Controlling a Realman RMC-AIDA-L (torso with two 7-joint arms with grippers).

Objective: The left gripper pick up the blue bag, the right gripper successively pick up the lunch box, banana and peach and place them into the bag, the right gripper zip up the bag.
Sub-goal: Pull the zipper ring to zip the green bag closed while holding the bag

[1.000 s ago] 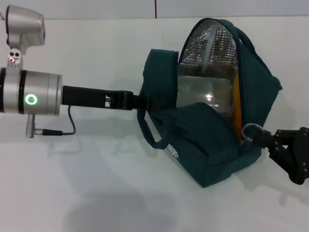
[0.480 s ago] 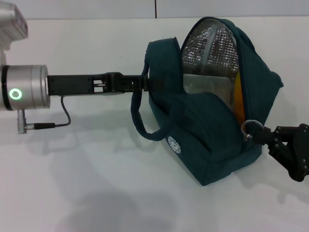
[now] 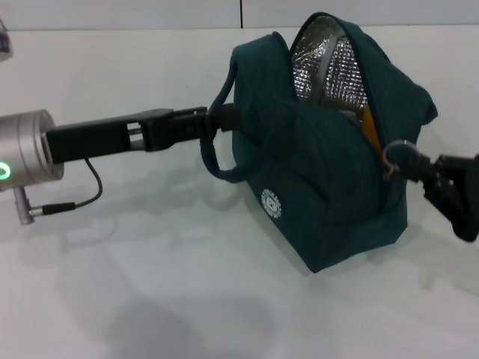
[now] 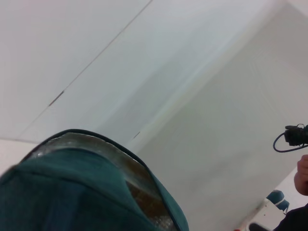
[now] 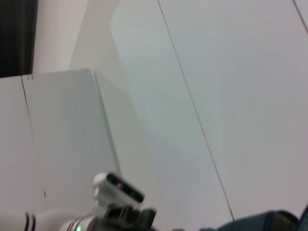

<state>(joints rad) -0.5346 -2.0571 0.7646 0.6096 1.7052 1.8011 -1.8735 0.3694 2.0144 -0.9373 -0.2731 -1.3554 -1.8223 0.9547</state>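
Head view looks forward and down, mid-range, over the white table [image 3: 150,284]. Left wrist view sits close against the blue bag [image 4: 72,192], facing up at wall panels. Right wrist view faces up too. All three share the bag.

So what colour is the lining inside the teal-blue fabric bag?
Silver quilted foil lining, clearest in the head view.

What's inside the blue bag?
Through the blue bag's open top you can see shiny silver lining and a strip of the yellow-orange banana. Everything deeper is hidden by the fabric.
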